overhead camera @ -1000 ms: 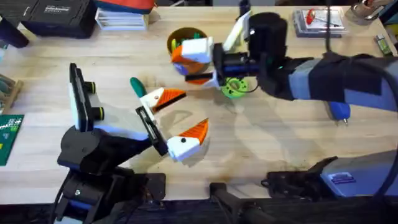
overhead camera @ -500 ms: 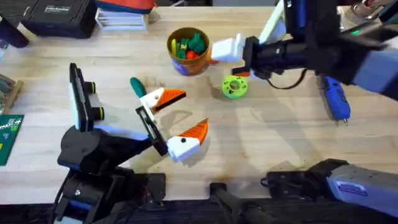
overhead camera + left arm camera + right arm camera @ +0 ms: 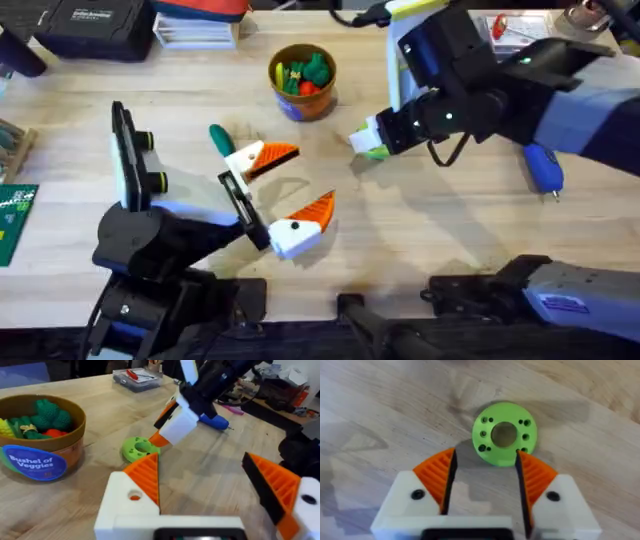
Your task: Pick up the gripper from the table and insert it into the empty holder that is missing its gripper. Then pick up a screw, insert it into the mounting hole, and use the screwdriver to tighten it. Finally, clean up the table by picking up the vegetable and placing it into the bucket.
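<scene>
My right gripper (image 3: 368, 145) hangs low over the green ring-shaped disc (image 3: 504, 434), open, its orange pads (image 3: 437, 477) just short of the disc's edge and nothing between them. Both of its white holders (image 3: 407, 505) carry an orange pad, each with a dark spot on its face. My left gripper (image 3: 285, 187) rests open mid-table, empty. The dark-green vegetable (image 3: 218, 138) lies just beyond it. The bucket (image 3: 302, 80) stands at the back with toy foods inside. The blue screwdriver (image 3: 545, 175) lies to the right, partly under the right arm. A screw is out of view.
A clear plastic box (image 3: 510, 35) sits at the back right, and a black case (image 3: 90, 25) and stacked boxes at the back left. A green card (image 3: 12, 215) lies at the left edge. The left wrist view shows the right gripper (image 3: 175, 420) beside the disc (image 3: 140, 449).
The right arm left the bucket, swung up and right, then came down over the green disc. The left arm and the vegetable have not moved.
</scene>
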Robot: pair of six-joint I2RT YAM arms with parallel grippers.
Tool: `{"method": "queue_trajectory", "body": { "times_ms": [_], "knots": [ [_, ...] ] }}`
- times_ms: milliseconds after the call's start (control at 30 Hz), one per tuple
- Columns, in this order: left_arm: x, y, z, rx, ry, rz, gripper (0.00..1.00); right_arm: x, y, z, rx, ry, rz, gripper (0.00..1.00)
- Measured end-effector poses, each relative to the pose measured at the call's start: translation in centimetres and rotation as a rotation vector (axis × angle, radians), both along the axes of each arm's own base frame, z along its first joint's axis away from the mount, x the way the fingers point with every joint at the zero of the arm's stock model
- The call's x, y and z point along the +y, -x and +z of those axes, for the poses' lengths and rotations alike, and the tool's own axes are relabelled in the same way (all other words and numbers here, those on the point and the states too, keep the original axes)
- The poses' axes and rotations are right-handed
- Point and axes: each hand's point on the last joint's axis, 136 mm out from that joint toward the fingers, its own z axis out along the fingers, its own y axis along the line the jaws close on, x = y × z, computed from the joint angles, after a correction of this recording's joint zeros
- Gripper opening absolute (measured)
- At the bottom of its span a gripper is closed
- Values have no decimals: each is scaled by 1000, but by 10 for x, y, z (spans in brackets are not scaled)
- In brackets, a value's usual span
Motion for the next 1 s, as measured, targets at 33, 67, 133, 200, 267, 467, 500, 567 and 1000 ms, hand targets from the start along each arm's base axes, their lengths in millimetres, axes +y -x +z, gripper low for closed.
{"method": "queue_trajectory", "body": {
  "times_ms": [33, 67, 133, 200, 267, 467, 500, 567, 1000],
  "knots": [
    [0, 0, 0, 0, 0, 0, 986, 0, 0, -3, 4, 10, 7, 677],
    [0, 0, 0, 0, 0, 0, 986, 1, 0, -7, 12, 20, 14, 628],
    [0, 0, 0, 0, 0, 0, 986, 4, 3, -16, 34, 44, 38, 543],
    [0, 0, 0, 0, 0, 0, 986, 6, 5, -26, 54, 66, 61, 530],
    [0, 0, 0, 0, 0, 0, 986, 8, 7, -35, 75, 89, 79, 478],
    [0, 0, 0, 0, 0, 0, 986, 8, 4, -50, 93, 126, 86, 344],
    [0, 0, 0, 0, 0, 0, 986, 8, 3, -51, 90, 126, 85, 340],
    [0, 0, 0, 0, 0, 0, 986, 9, 1, -50, 80, 122, 85, 335],
    [0, 0, 0, 0, 0, 0, 987, 11, -2, -49, 67, 115, 88, 214]
  ]
}}
